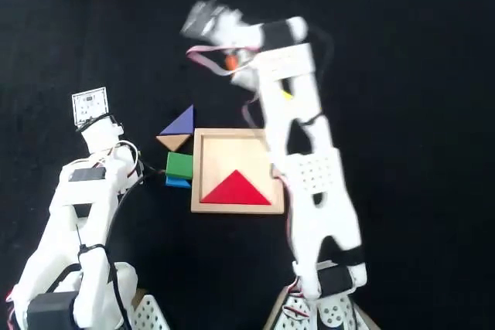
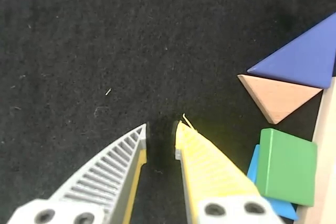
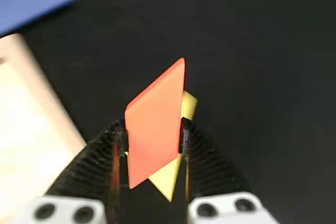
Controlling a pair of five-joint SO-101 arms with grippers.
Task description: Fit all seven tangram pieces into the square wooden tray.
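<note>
Currently right gripper (image 3: 152, 128) clamps the orange piece (image 3: 157, 111) at tray's (image 1: 199, 172) 12 o'clock; left gripper (image 2: 160, 126), jaws narrowly parted, empty, at 9 o'clock.

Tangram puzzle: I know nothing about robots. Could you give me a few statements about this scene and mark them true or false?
1. The red triangle lies inside the wooden tray. True.
2. The green piece lies inside the tray. False: it sits outside, beside the tray.
3. The right gripper grips an orange piece. True; a yellow piece is clamped along with it.
4. The left gripper holds the tan triangle. False: it holds nothing, and that triangle lies on the table.
</note>
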